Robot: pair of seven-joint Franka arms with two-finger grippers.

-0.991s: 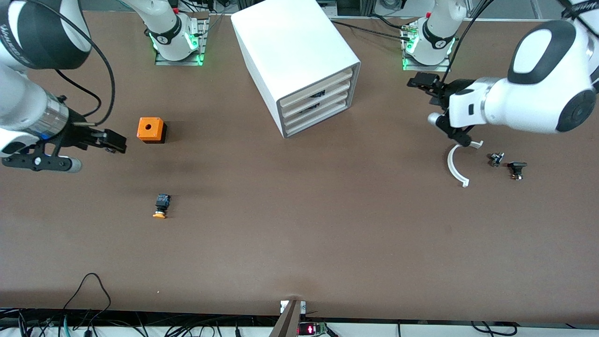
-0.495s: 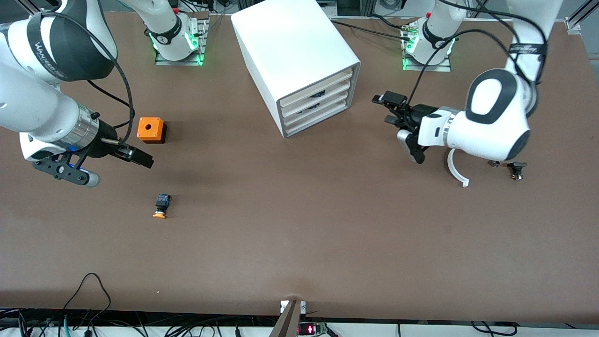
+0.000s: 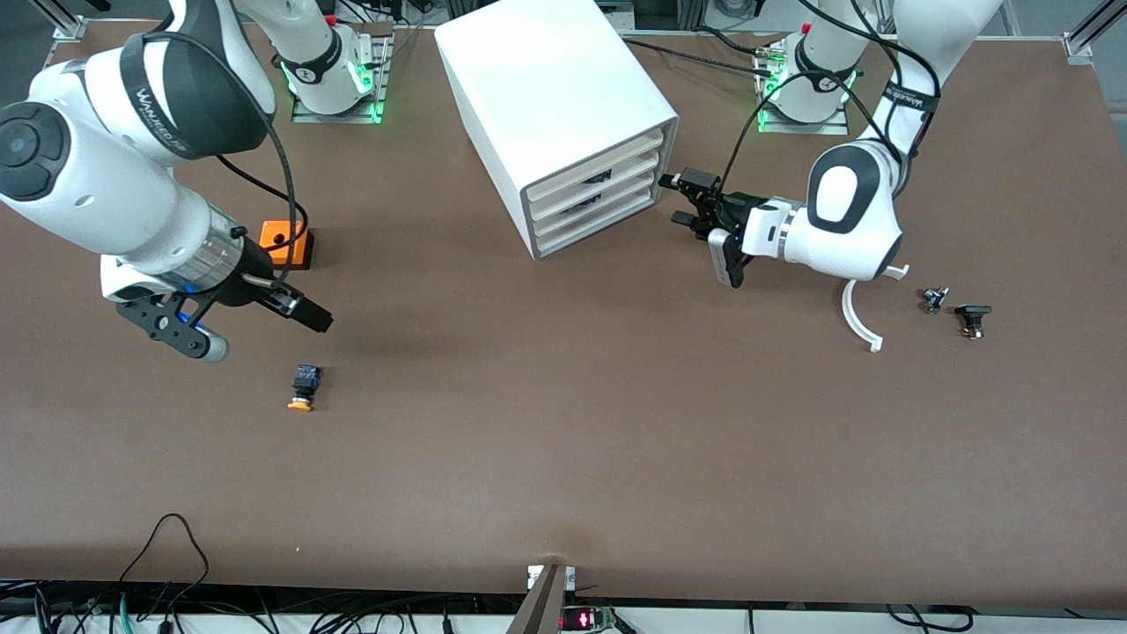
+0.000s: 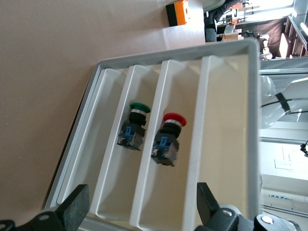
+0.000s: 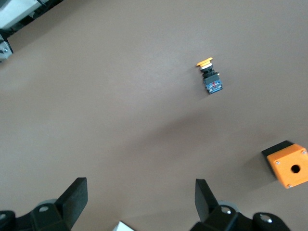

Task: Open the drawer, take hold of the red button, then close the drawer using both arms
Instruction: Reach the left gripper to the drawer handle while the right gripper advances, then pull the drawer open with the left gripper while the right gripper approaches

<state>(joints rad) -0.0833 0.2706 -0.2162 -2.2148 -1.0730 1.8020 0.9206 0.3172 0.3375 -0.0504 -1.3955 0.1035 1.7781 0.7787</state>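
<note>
Left pincer [image 3: 686,200] now closer beside the drawer unit [image 3: 563,114], right pincer [image 3: 317,319] farther out, both open, empty.

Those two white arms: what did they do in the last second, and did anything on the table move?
The left gripper swung from over the white curved piece to the front of the drawer cabinet, jaws open and empty. The right gripper came out over the table, past the orange box, toward the orange-capped button, also open. Nothing was grasped; the cabinet, box, button and small parts stayed put.
</note>
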